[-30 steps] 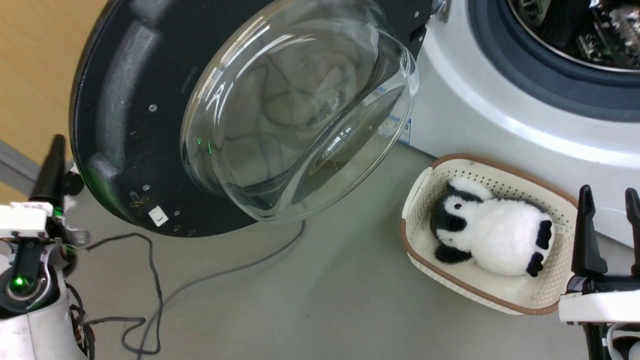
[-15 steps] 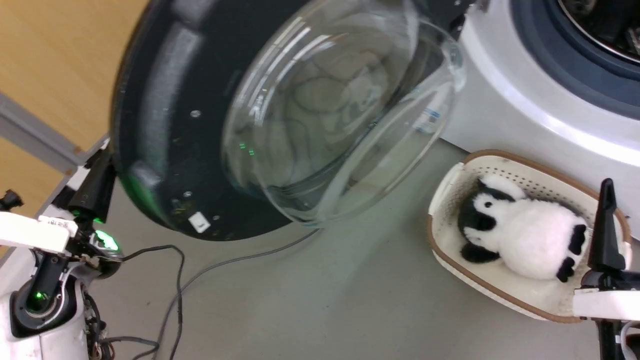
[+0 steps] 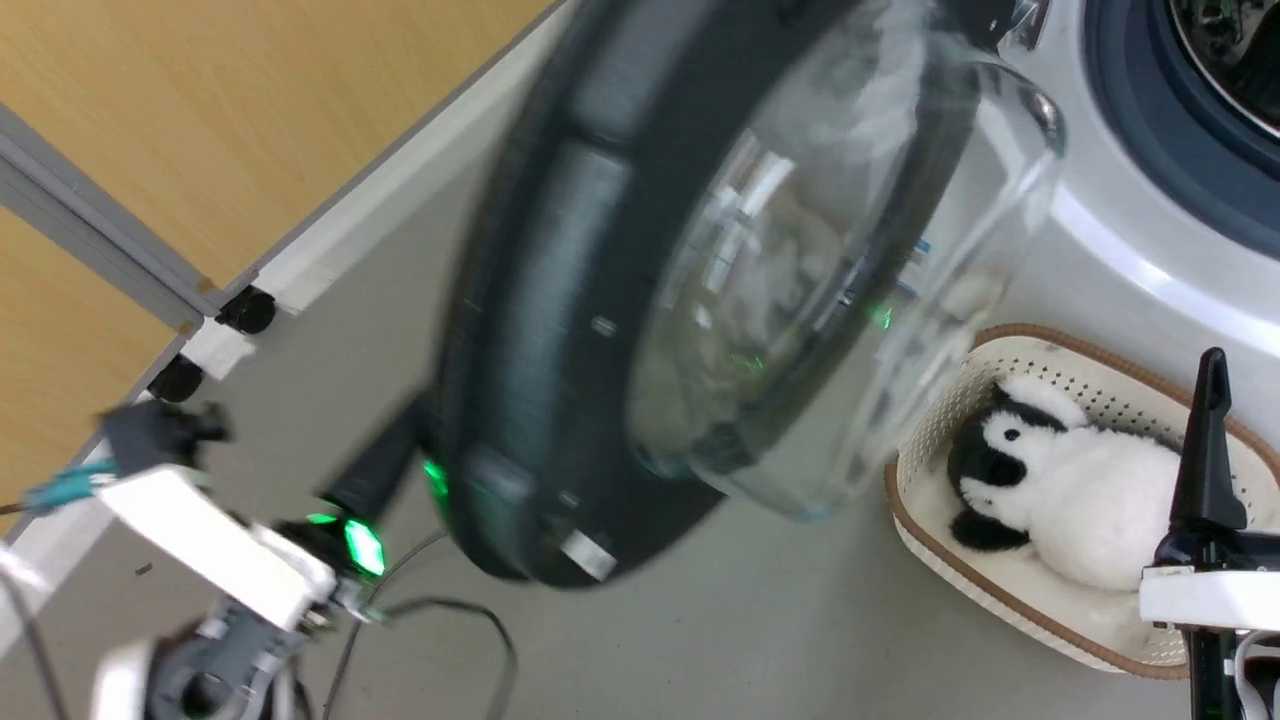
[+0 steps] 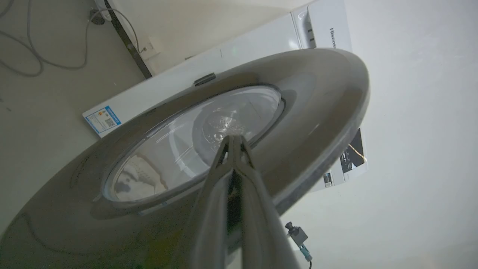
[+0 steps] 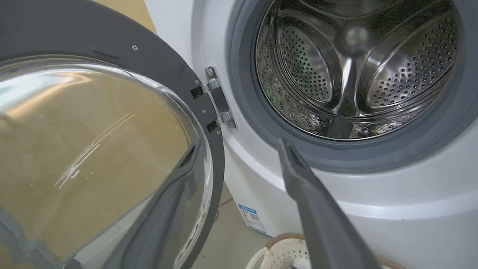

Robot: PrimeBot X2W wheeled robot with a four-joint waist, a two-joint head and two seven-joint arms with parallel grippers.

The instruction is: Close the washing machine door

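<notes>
The washing machine door [image 3: 560,300] stands half open and blurred, its glass bowl window [image 3: 850,250] bulging towards the washing machine [image 3: 1130,230]. My left gripper [image 3: 395,440] is behind the door's lower left rim. In the left wrist view it [image 4: 233,137] is shut, empty, its tips against the door's glossy outer face [image 4: 306,112]. My right gripper [image 5: 241,141] is open and empty, between the door [image 5: 93,130] and the drum [image 5: 354,63]. One of its fingers [image 3: 1205,450] rises at the lower right. The metal hinge [image 5: 218,97] joins door and machine beside the grey-blue gasket [image 5: 373,153].
A white basket [image 3: 1050,345] holding a panda plush [image 3: 1080,490] sits on the floor before the machine, just right of the door's lower edge. A cable [image 3: 450,610] lies on the floor. A wooden panel on casters [image 3: 245,310] runs along the left.
The door has swung from wide open towards the machine, with my left gripper following behind its rim. The head camera has turned. My right gripper has shifted slightly.
</notes>
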